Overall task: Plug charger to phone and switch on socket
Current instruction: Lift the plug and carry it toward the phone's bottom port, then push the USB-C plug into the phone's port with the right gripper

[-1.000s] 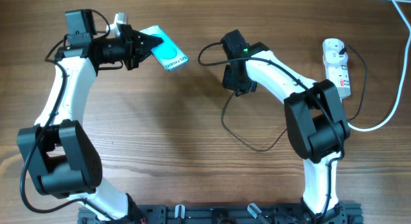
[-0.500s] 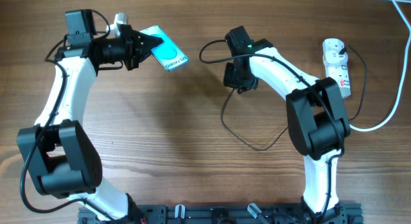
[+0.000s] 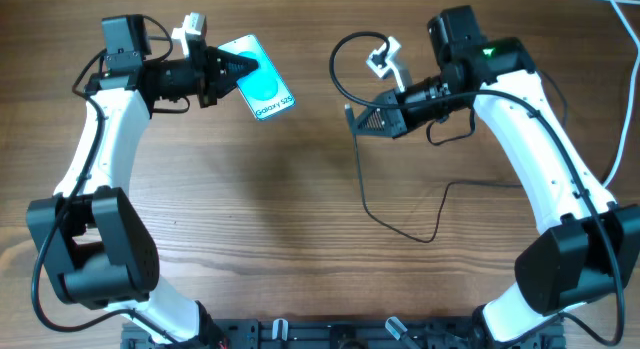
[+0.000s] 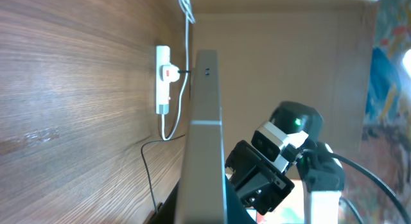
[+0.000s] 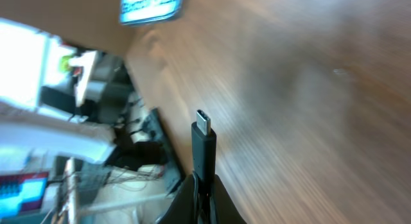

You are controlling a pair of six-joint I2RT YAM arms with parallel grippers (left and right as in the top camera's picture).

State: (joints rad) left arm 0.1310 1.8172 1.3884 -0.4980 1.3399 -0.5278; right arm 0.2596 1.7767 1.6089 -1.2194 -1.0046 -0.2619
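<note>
My left gripper (image 3: 230,69) is shut on the phone (image 3: 264,89) and holds it above the table at the back left, blue screen up. In the left wrist view the phone (image 4: 204,140) shows edge-on. My right gripper (image 3: 364,119) is shut on the charger's connector (image 3: 350,114), held in the air and pointing to the back. In the right wrist view the connector tip (image 5: 204,140) sticks out of the jaws (image 5: 204,184), with the phone (image 5: 151,6) far ahead. The socket (image 4: 163,79) shows only in the left wrist view; my right arm hides it from overhead.
The black charger cable (image 3: 400,224) loops over the middle of the table and rises to my right gripper. A thicker white cable (image 3: 622,49) runs along the right edge. Both arm bases stand at the front edge.
My right arm has swung up and outward, lifting the connector off the table. My left gripper has tilted the phone slightly.
</note>
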